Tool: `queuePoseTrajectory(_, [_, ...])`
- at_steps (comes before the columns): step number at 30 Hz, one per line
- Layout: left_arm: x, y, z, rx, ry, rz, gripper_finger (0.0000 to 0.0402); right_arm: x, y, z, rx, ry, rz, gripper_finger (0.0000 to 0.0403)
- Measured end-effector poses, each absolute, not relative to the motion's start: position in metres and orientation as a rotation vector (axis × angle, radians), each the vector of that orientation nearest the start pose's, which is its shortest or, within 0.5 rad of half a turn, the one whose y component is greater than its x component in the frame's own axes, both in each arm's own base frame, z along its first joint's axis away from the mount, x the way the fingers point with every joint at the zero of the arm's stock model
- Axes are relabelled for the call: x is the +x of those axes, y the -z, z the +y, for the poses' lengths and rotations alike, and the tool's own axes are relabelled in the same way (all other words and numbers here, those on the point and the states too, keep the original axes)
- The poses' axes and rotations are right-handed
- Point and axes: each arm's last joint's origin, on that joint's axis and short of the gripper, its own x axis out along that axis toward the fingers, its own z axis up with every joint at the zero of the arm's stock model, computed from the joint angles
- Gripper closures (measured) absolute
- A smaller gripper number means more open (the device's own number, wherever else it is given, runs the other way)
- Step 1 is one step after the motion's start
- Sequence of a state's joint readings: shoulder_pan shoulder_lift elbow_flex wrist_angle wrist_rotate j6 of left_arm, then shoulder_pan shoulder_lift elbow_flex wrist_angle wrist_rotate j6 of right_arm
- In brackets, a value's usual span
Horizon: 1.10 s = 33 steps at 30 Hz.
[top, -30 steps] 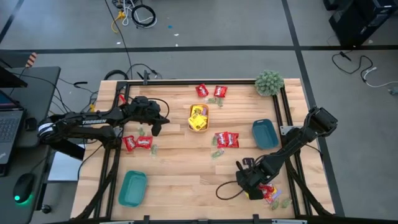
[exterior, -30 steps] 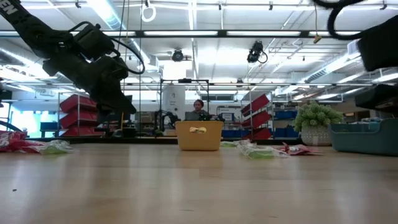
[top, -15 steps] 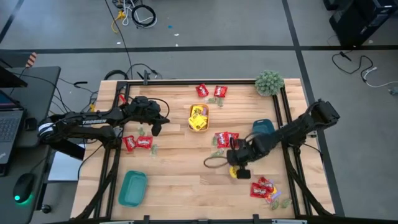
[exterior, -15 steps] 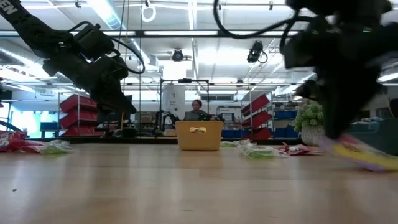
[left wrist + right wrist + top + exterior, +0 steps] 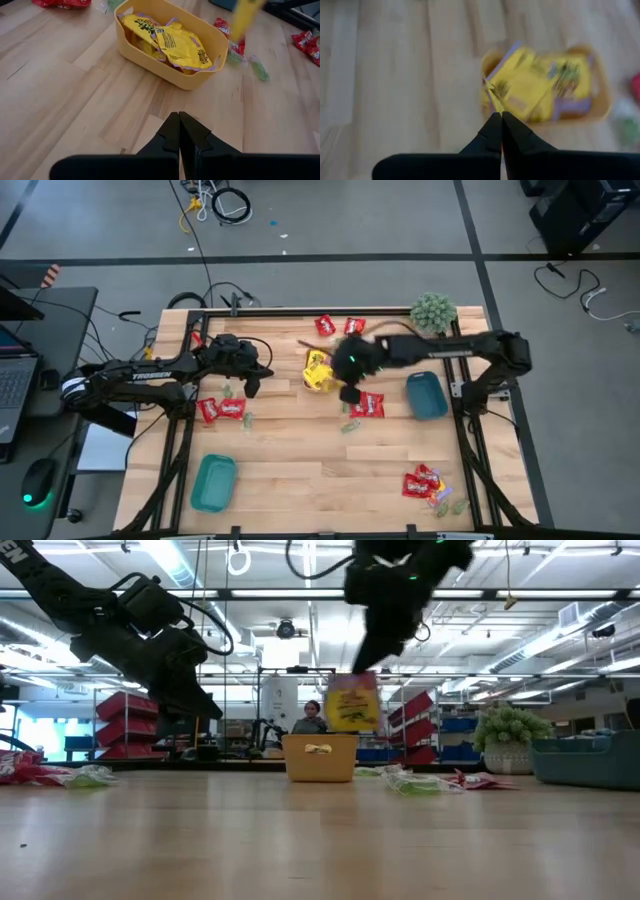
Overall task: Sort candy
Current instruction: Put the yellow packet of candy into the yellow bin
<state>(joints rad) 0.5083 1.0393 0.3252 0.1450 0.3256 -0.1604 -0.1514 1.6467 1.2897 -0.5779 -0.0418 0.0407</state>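
Candy lies in several loose groups across the wooden table [image 5: 290, 450], and one yellow packet [image 5: 352, 703] hangs in the air, pinched in the closed fingers of the right gripper [image 5: 345, 370]. In the low view that packet dangles just above the yellow tray [image 5: 320, 757]; from overhead the gripper sits over the tray's right edge, at the far middle of the table. The tray [image 5: 167, 42] already holds several yellow packets [image 5: 180, 45], piled up to its rim.

Red packets [image 5: 338, 327] with a few pale green pieces lie at the far edge beyond the tray. Another red pair [image 5: 366, 404] sits just right of and nearer than the tray, with green pieces [image 5: 349, 426] beside it. A third red group [image 5: 222, 410] rests near the left edge, and a fourth [image 5: 424, 482] with green bits lies at the near right corner, close to the table's rim.

The left gripper [image 5: 251, 383] hovers left of the yellow tray, apart from it, its fingers pressed together and holding nothing. Bare wood separates it from the tray.

A blue tray [image 5: 426, 395] stands against the right edge, and a teal tray [image 5: 213, 482] sits at the near left corner. The fuzzy green plant [image 5: 432, 312] occupies the far right corner. The widest open stretch of table runs along the near middle, between the teal tray and the near right candy.
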Motion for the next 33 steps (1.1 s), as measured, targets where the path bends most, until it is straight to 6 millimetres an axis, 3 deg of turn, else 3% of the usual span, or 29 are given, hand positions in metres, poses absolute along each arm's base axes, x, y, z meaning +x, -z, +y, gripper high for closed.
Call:
queuePoseTrajectory(6, [0.171,-0.165,0.085,-0.384,-0.219,0.509,0.0401,0.384,-0.25,-0.093,0.138,0.097,0.949,0.0403])
queuePoseTrajectory(12, [0.171,-0.164,0.084,-0.385,-0.219,0.519,0.0401,0.404,-0.231,-0.112,0.193,0.065,1.019,0.0403])
queuePoseTrajectory(22, [0.171,-0.164,0.085,-0.366,-0.214,0.518,0.0401,0.398,-0.205,-0.126,0.169,0.155,1.108,0.0403])
queuePoseTrajectory(33, [0.172,-0.165,0.085,-0.358,-0.217,0.502,0.0401,0.398,-0.186,-0.123,0.17,0.145,1.051,0.0403])
